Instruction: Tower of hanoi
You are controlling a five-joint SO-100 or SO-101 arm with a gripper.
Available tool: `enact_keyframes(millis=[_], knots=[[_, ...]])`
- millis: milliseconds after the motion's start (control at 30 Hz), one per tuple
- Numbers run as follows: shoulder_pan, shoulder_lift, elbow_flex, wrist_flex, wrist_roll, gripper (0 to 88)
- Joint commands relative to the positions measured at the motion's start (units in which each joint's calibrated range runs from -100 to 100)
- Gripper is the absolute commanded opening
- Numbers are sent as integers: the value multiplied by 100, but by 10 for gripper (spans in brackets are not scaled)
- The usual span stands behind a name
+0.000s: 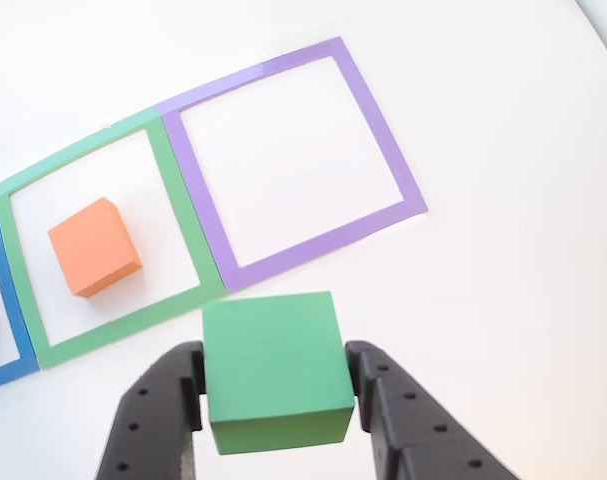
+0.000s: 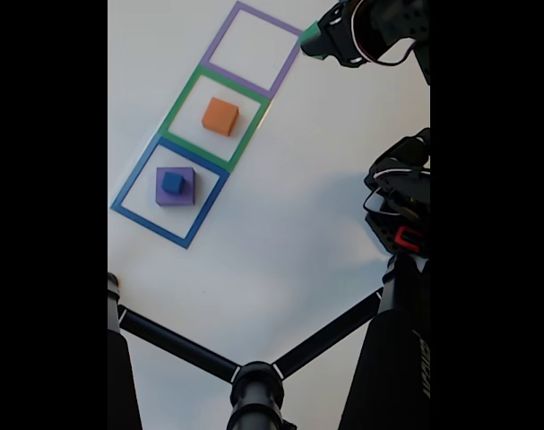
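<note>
In the other view, the orange block (image 1: 94,246) is sitting inside the green outline (image 1: 179,205), up and left of the hand (image 1: 278,385), which is pinching the green block (image 1: 273,368) between its black fingers (image 1: 163,410). The purple outline (image 1: 378,160) is lying empty just ahead and to the right. In the fixed view, the blue cube (image 2: 172,182) is resting on the purple block (image 2: 184,193), well away from the hand. The step looks like a carry, and the next move likely calls for lowering the block squarely into the purple outline on the white bench (image 1: 503,300).
</note>
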Motion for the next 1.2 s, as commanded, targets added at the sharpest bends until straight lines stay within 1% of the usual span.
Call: enact_keyframes(millis=[0,333,600,1033,1167], knots=[[99,-21,775,-1279,18,94],[22,996,2475,-4688,18,93],[310,2329,3784,-8251,18,90],[224,4283,4902,-11789,18,94],[89,4913,4957,-12583,18,96]])
